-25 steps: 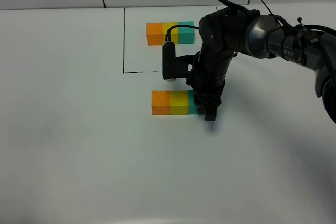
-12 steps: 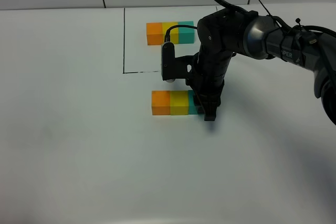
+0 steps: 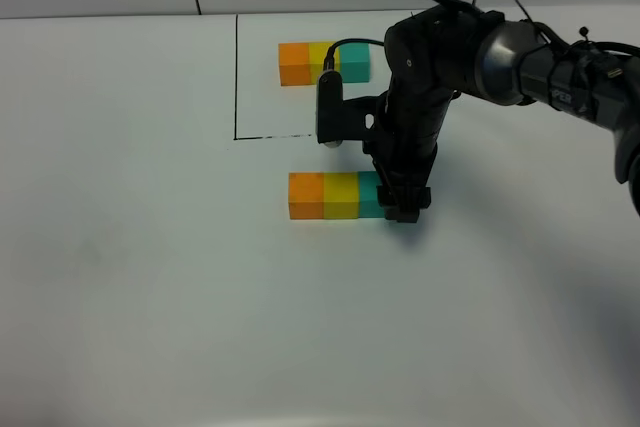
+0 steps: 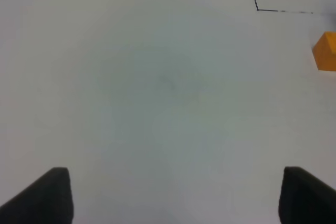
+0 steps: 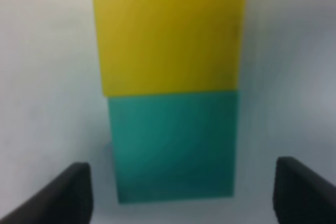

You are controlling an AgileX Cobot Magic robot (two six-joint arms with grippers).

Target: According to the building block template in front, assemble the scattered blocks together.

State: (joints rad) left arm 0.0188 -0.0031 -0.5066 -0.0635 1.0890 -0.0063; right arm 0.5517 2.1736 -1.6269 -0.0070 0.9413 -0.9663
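Teal, yellow and orange now sit in one tight row on the white table (image 3: 150,277): the scattered blocks (image 3: 338,196) are touching face to face, in the same colour order as the building block template (image 3: 324,63). Taking the template as the landmark, the new row lies on the near side of it, just outside the black outline (image 3: 236,77) drawn around the template, and roughly in line with it.

From where I stand, the right gripper (image 3: 403,209) hangs over the teal block (image 5: 173,145) at the end of the row. The wrist view shows its two dark fingers (image 5: 65,192) standing clear on either side of that cube with table visible between them and its faces, so the jaws are parted and nothing is held. The left gripper (image 4: 173,198) is spread wide over bare table, well off to the orange side of the row, holding nothing.

These cubes look like light, rigid, smooth-faced pieces. I would guess they slide easily on this surface and could be nudged out of line by a stray finger. Any correction is best made by pinching one cube on its two free opposite side faces, square on.
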